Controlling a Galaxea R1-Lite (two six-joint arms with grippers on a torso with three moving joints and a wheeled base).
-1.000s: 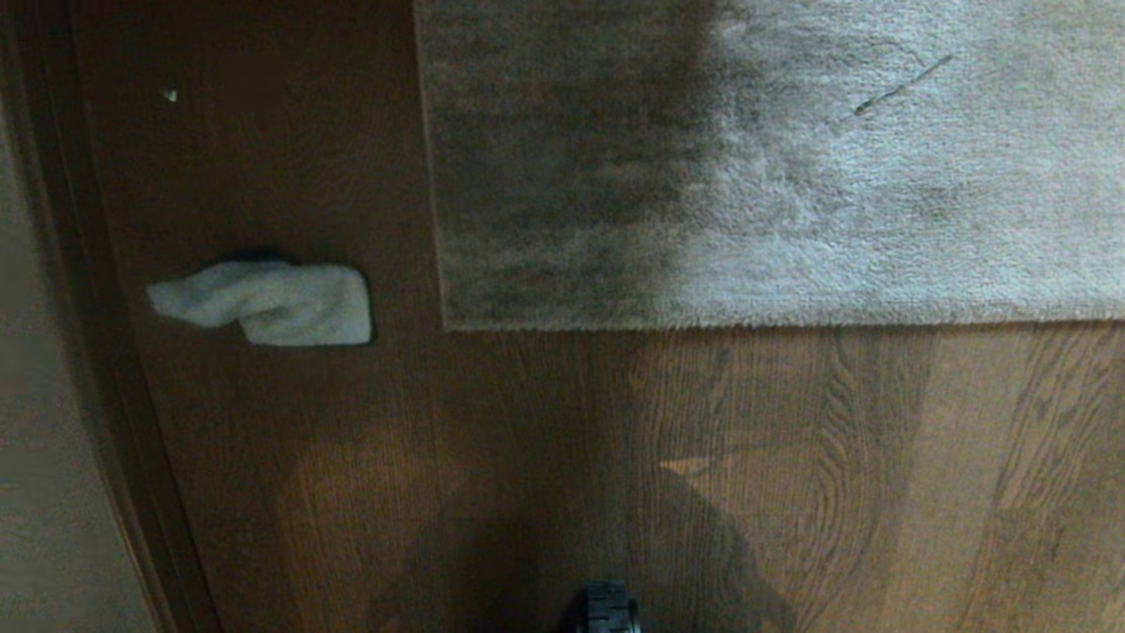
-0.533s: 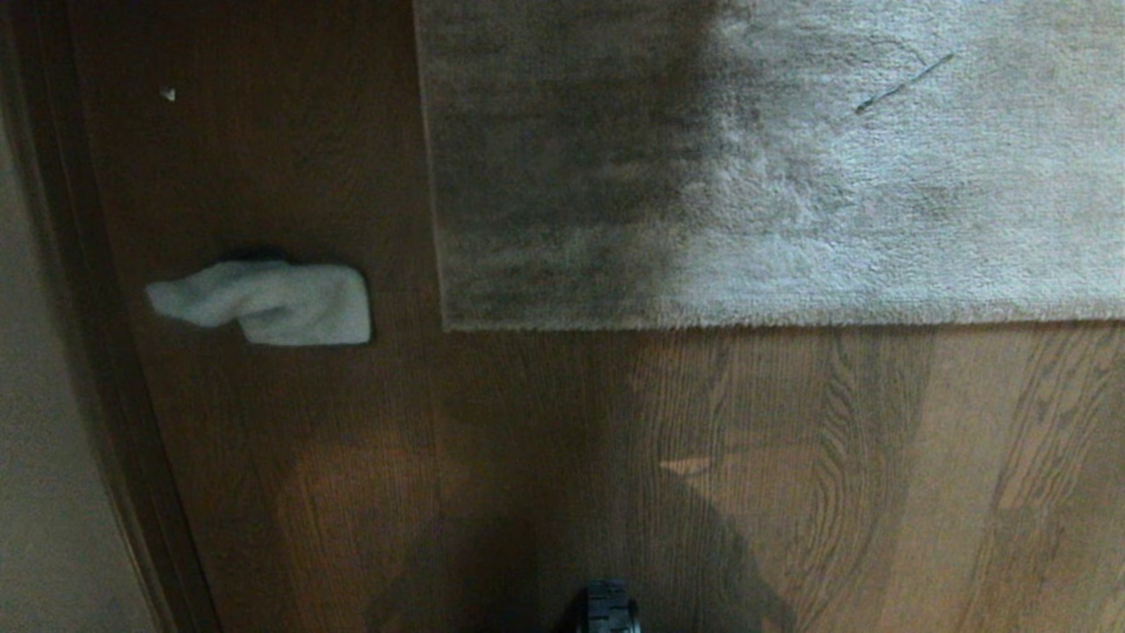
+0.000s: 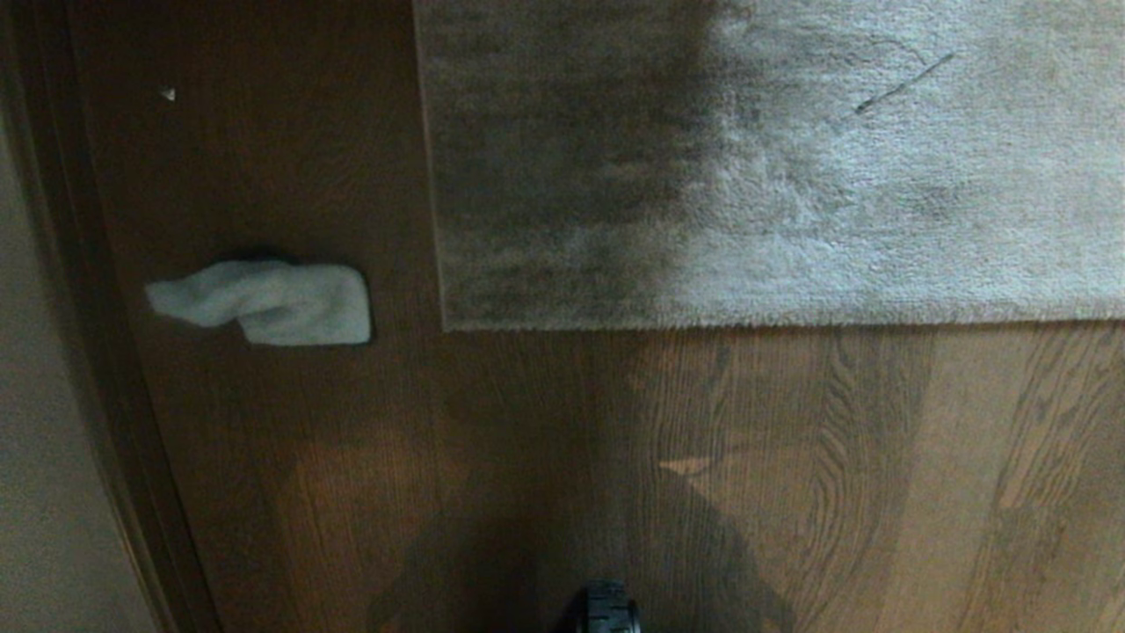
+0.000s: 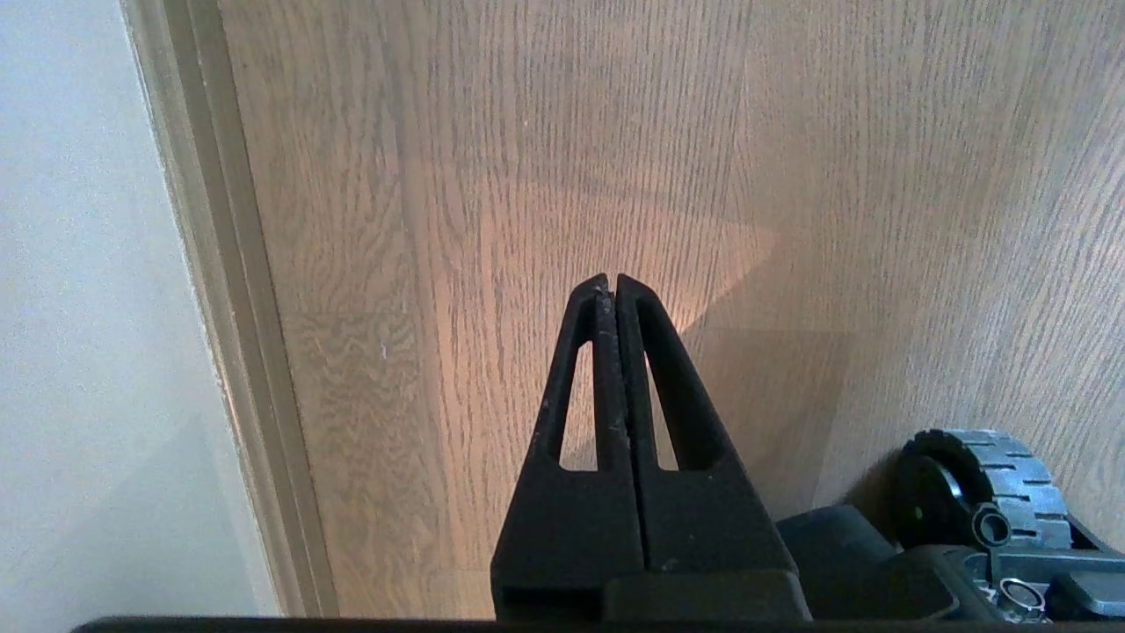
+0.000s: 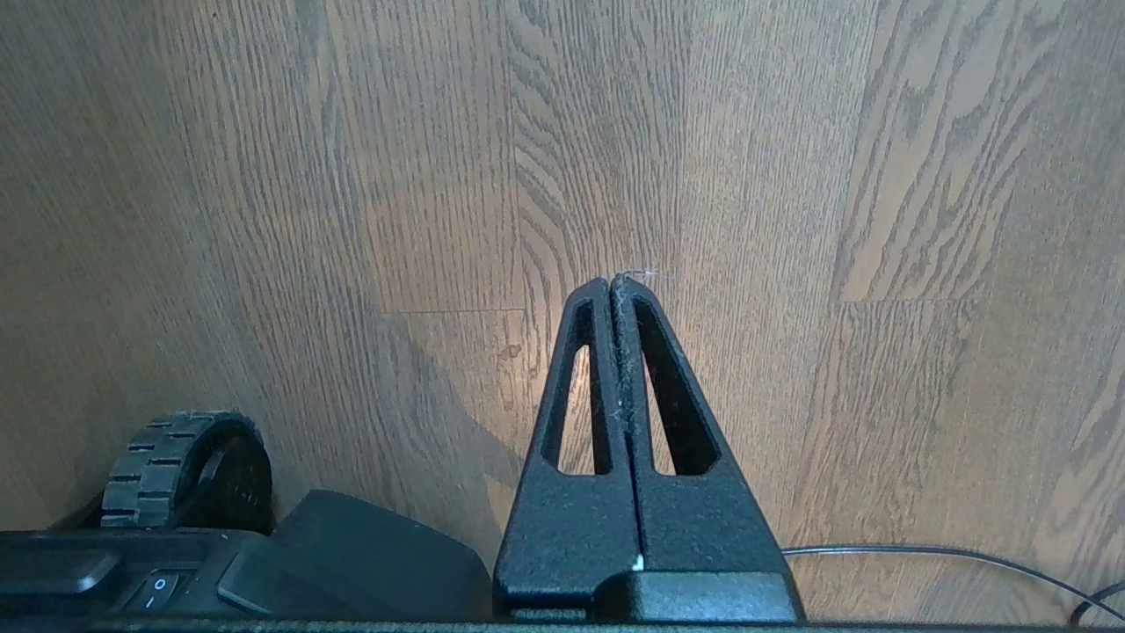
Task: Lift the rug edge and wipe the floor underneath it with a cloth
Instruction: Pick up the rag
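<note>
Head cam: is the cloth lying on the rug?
No, the cloth lies on bare floor, apart from the rug edge.

floor (image 3: 791, 457): brown wood planks; wall (image 3: 44, 440): pale, left; baseboard (image 3: 114, 396): dark

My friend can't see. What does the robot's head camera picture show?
A big light-grey rug lies flat on a brown wood floor, its corner near the middle. A small white cloth sits on the floor to the rug's left, not touching it. No robot arms show.
</note>
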